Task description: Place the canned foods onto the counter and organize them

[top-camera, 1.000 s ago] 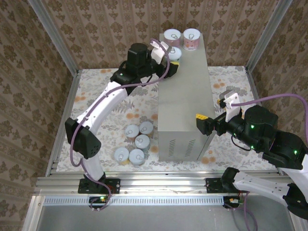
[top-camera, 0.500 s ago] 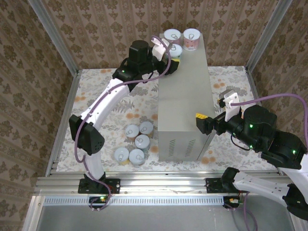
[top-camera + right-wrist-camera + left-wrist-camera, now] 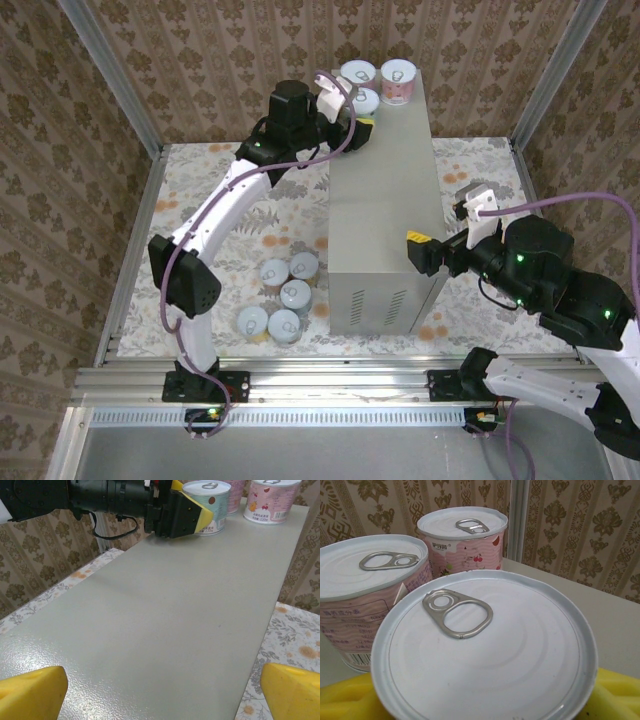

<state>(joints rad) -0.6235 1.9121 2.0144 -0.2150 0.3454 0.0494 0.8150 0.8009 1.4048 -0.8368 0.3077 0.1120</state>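
The counter [image 3: 385, 200] is a tall grey box in the middle of the floor. Two pink-labelled cans [image 3: 357, 73] [image 3: 398, 78] stand at its far end. Just in front of them, my left gripper [image 3: 362, 108] is shut on a teal-labelled can [image 3: 365, 99] that rests on the counter top. In the left wrist view its lid [image 3: 485, 645] sits between the yellow pads [image 3: 350, 700], with the pink cans [image 3: 462, 535] behind. Several more cans [image 3: 284, 297] stand clustered on the floor left of the counter. My right gripper [image 3: 432, 250] is open and empty over the counter's near right edge.
The floral floor [image 3: 470, 160] is fenced by aluminium rails and patterned walls. In the right wrist view the long grey counter top [image 3: 165, 610] stretches bare up to the left gripper's fingers [image 3: 187, 512] and the teal can [image 3: 207, 505].
The left arm has carried the teal can a little farther back, closer to the two pink cans. The right arm has barely moved.
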